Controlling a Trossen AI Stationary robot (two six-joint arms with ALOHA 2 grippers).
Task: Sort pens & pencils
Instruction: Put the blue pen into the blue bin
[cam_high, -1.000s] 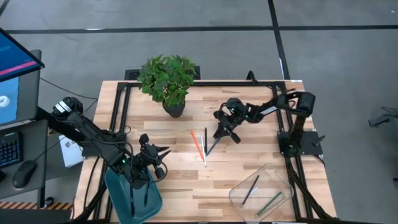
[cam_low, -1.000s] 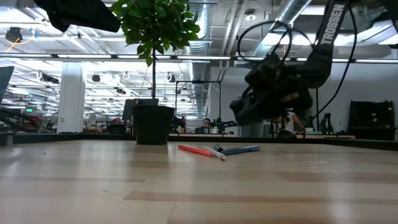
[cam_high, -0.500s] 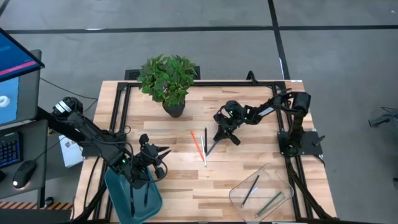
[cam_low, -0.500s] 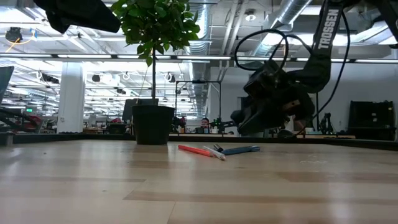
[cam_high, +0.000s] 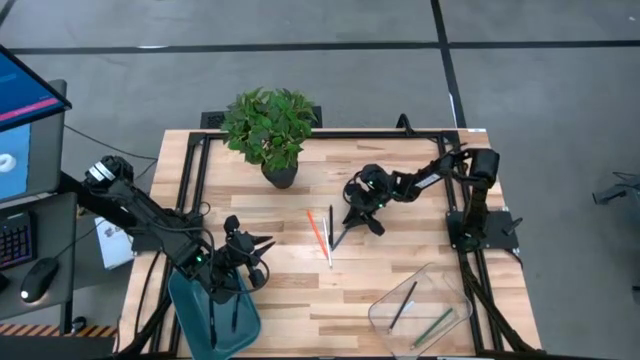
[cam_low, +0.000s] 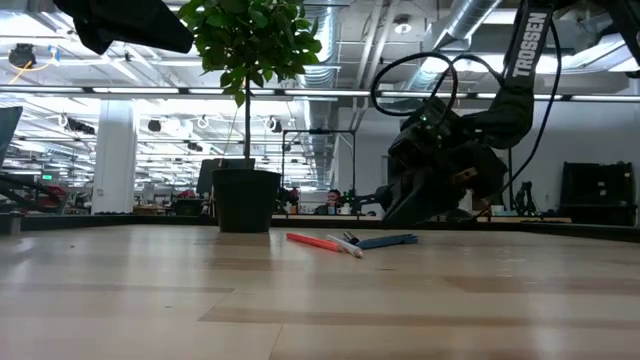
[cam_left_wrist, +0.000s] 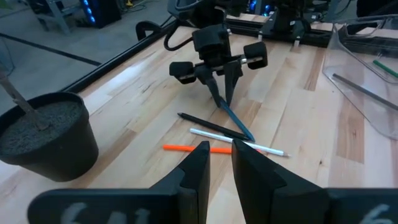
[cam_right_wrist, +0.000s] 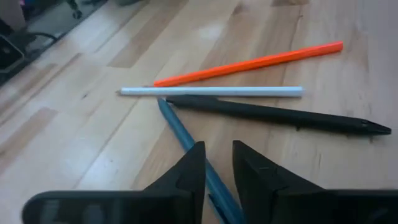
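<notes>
The right gripper (cam_high: 352, 216), fingers slightly apart and holding nothing, straddles the blue pen (cam_right_wrist: 193, 149), which runs toward seven o'clock.

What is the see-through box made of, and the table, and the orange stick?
The see-through box looks like clear, shiny plastic: you can see the sticks inside. The table looks like pale wood, with plank lines and grain. The orange stick looks smooth and matte, perhaps painted wood or plastic; hard to tell.

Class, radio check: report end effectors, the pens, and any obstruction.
Right end effector low over blue pen, fingers slightly parted astride it. Left end effector parked by teal bin. Orange pencil, white, black alongside. Nothing blocking.
</notes>
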